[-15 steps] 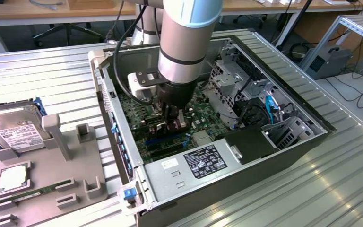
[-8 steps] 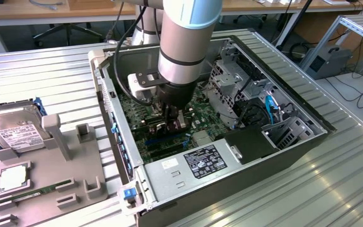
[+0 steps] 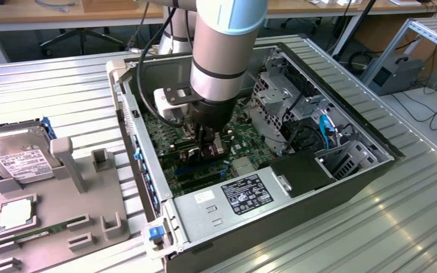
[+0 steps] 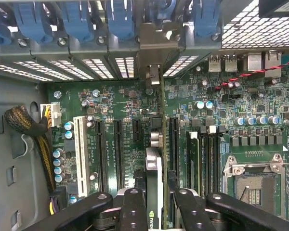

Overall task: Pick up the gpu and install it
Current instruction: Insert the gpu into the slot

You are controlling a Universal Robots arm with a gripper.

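Your arm's gripper [image 3: 207, 145] reaches down into an open desktop computer case [image 3: 295, 210], which lies on its side on a ribbed metal table [image 3: 386, 227]. In the wrist view, two black fingers [image 4: 135, 211] stand on either side of the gpu [image 4: 154, 168]. The card is seen edge-on, thin and upright, with a green logo low down between the fingers. The fingers look pressed against its two faces, so you are holding the card. It stands over the green motherboard [image 4: 120, 96], running parallel to the long black expansion slots [image 4: 118, 144]. Its far end points toward the row of blue latches [image 4: 120, 19] on the case's rear wall. A silvery bracket [image 4: 151, 72] sits at that wall in line with the card, but it is unclear whether it belongs to the card. By my judgement the pick-up is done and the card is lined up where it goes in. Its lower edge is hidden behind the card itself and the fingers, so you cannot tell whether it is seated in a slot. With the grip not let go, the install cannot be called finished. On the exterior view's left, outside the case, a grey fixture tray [image 3: 89, 199] carries a hard drive [image 3: 17, 153] and a memory stick [image 3: 29, 234], well apart from the gripper.
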